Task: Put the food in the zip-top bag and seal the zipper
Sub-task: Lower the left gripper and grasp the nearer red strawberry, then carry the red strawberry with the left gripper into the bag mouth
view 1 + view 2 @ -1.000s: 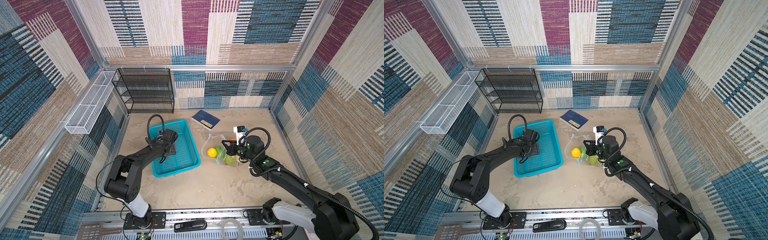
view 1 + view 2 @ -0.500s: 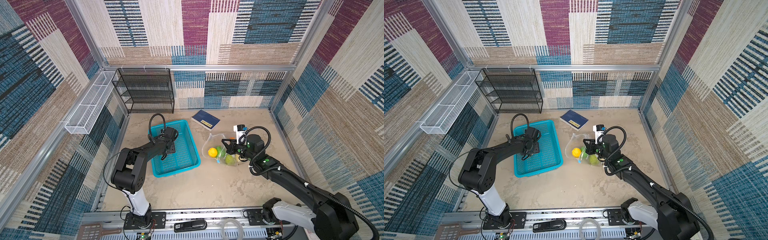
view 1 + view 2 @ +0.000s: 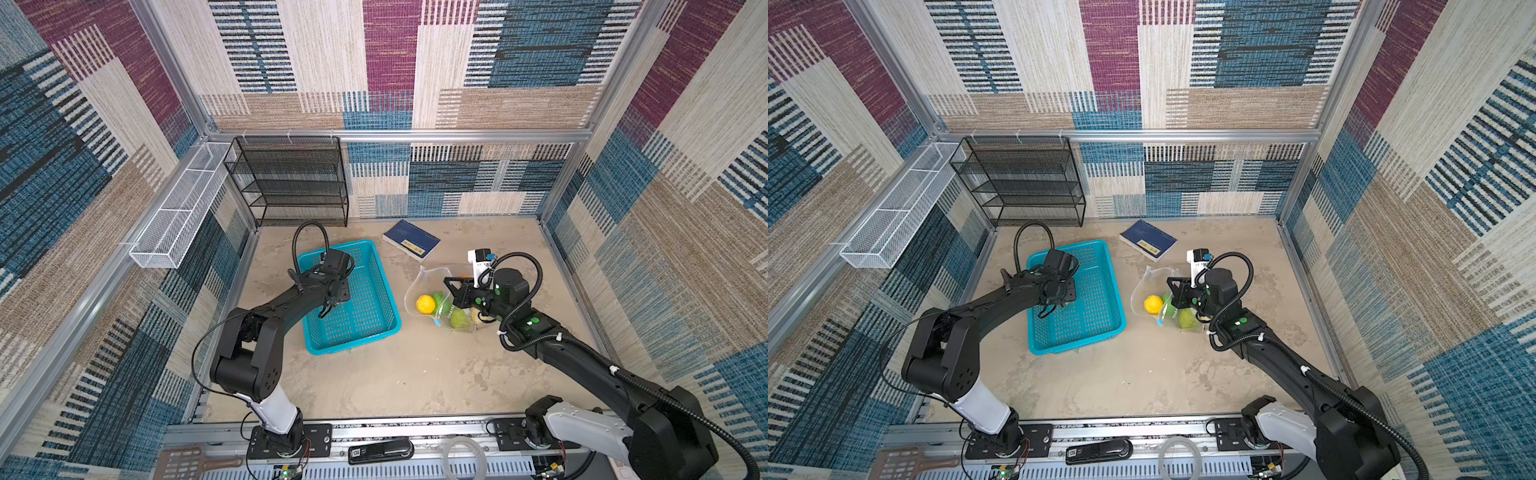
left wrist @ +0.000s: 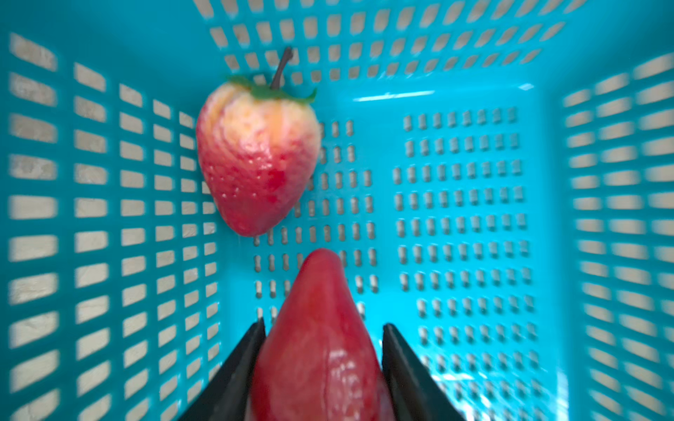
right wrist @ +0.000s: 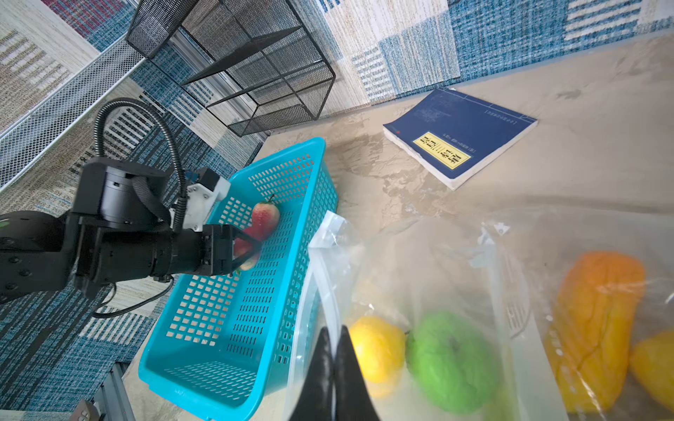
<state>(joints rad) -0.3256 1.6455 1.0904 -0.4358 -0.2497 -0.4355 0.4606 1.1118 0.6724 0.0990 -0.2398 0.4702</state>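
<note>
Three pieces of food show plainly inside the zip-top bag [image 3: 420,279]: lemon [image 3: 425,304], green ball [image 3: 458,318], orange piece [image 5: 598,328]. The bag lies on the worktop [image 3: 395,382] just right of the teal basket [image 3: 353,347], with its mouth gaping toward the basket.

Right tool [image 5: 333,364]: fingers pressed together, pinching the bag's mouth edge by the zipper [image 5: 304,313].

Two more pieces lie in the basket, a strawberry [image 4: 257,156] and a red pointed fruit [image 4: 317,364] just beside it.

Left tool [image 4: 322,328]: down inside the basket, jaws flanking the red pointed fruit and close against both sides. Cannot tell whether they press it.

A blue book [image 3: 411,240] lies beyond the bag, apart from it.
</note>
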